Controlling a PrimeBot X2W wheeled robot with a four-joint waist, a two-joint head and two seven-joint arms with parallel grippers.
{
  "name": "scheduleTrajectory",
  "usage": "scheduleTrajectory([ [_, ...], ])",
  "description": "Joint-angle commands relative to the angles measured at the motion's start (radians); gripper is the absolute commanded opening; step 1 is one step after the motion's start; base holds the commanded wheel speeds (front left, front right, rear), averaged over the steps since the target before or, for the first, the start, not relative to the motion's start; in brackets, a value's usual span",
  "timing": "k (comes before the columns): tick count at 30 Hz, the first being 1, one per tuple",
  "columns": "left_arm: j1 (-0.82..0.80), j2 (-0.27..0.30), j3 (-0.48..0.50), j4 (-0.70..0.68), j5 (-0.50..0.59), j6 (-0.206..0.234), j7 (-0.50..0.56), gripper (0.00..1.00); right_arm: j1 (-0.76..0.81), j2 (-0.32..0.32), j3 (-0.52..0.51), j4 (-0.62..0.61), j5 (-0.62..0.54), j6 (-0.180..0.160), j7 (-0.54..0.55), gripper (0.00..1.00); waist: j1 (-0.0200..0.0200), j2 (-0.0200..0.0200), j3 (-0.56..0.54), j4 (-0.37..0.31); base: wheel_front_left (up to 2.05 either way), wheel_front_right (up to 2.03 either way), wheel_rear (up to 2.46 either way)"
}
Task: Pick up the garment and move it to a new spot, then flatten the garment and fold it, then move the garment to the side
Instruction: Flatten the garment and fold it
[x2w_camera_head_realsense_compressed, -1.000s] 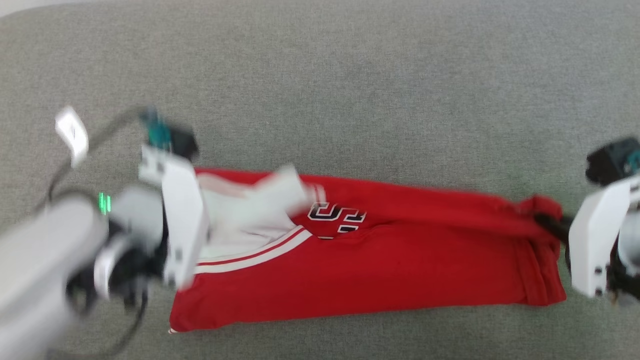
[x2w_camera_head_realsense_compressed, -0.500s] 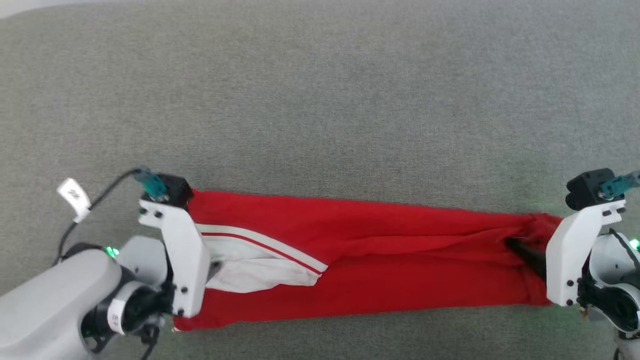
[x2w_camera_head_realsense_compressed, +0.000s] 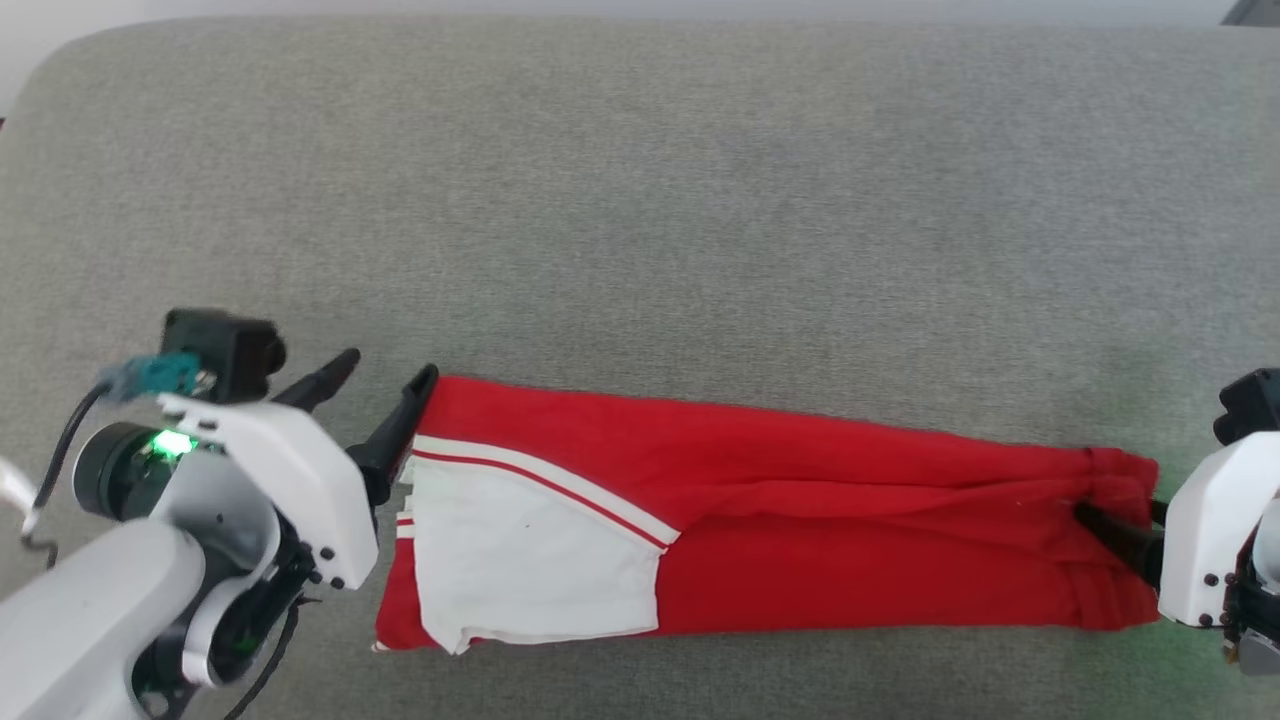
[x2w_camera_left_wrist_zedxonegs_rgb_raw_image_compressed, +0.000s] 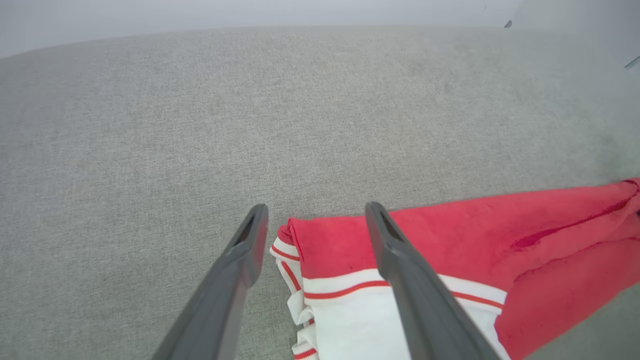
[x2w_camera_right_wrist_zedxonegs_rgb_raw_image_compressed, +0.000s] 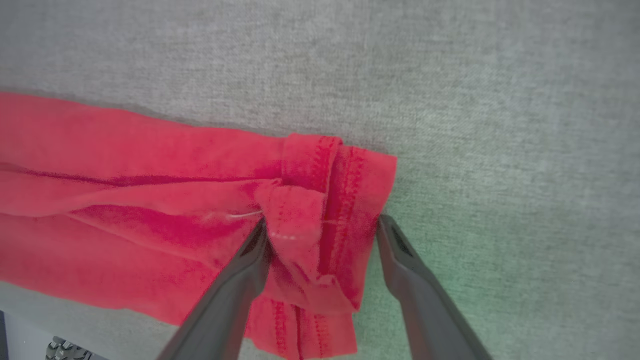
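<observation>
Red garment (x2w_camera_head_realsense_compressed: 850, 520) lay folded between left gripper (x2w_camera_head_realsense_compressed: 390, 365) and right gripper (x2w_camera_right_wrist_zedxonegs_rgb_raw_image_compressed: 322, 222) — both spread apart, seemingly letting it settle.

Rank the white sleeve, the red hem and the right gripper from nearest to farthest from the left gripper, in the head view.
1. White sleeve, beside the left gripper, at the left.
2. Red hem and right gripper, both at the far right; its fingers straddle the hem, too close to call.
</observation>
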Motion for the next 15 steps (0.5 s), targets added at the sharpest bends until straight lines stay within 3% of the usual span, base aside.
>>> scheduleTrajectory([
  [1,0.035,-0.007,0.019,0.005,0.009,-0.004,-0.068,1.00,0.007,0.001,-0.005,0.021,0.013,0.000,-0.001,1.00,0.0000,-0.0001,0.003,0.012,0.00,0.00,0.00],
  [8,0.160,-0.037,0.089,0.059,0.021,-0.016,-0.357,1.00,-0.010,0.015,0.047,0.177,0.060,0.000,-0.026,1.00,0.0000,-0.0001,0.003,0.045,0.00,0.00,0.00],
  [12,0.224,-0.065,0.129,0.100,0.038,-0.032,-0.437,1.00,-0.018,0.035,0.119,0.272,0.117,0.001,-0.008,1.00,0.0000,-0.0001,-0.001,0.059,0.00,0.00,0.00],
  [13,0.239,-0.075,0.149,0.111,0.050,-0.036,-0.446,1.00,-0.021,0.040,0.141,0.286,0.135,0.003,0.002,0.86,0.0000,-0.0001,-0.002,0.062,0.00,0.00,0.00],
  [14,0.260,-0.093,0.171,0.124,0.046,-0.044,-0.450,1.00,-0.022,0.042,0.157,0.299,0.151,0.004,0.009,0.33,0.0000,-0.0001,-0.004,0.065,0.00,0.00,0.00],
  [15,0.278,-0.107,0.197,0.136,0.061,-0.053,-0.453,1.00,-0.023,0.045,0.172,0.305,0.174,0.004,0.016,0.00,0.0000,-0.0001,-0.006,0.068,0.00,0.00,0.00],
])
